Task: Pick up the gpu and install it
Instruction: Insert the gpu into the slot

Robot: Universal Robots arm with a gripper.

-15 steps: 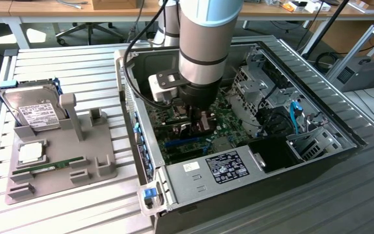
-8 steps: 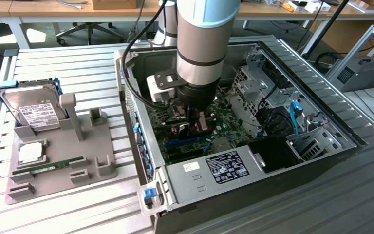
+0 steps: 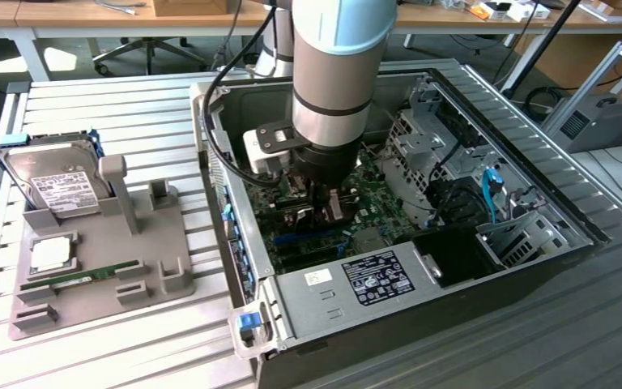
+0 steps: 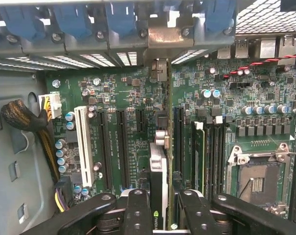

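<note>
- My fingers pinch the gpu edge-on from both sides.
- It stands upright over the motherboard slots, bracket toward the case rear.
- Pickup looks done; whether it is fully seated I cannot tell.

gpu thin green card, black cooler, upright edge-on over motherboard

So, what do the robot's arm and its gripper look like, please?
The arm is a thick round tube, silver-grey, with a black band around it and a black wrist part below. A white box sits on its side, and a black cable loops beside it. The gripper is black. Its fingers are flat link bars with round pivot bolts.
</note>
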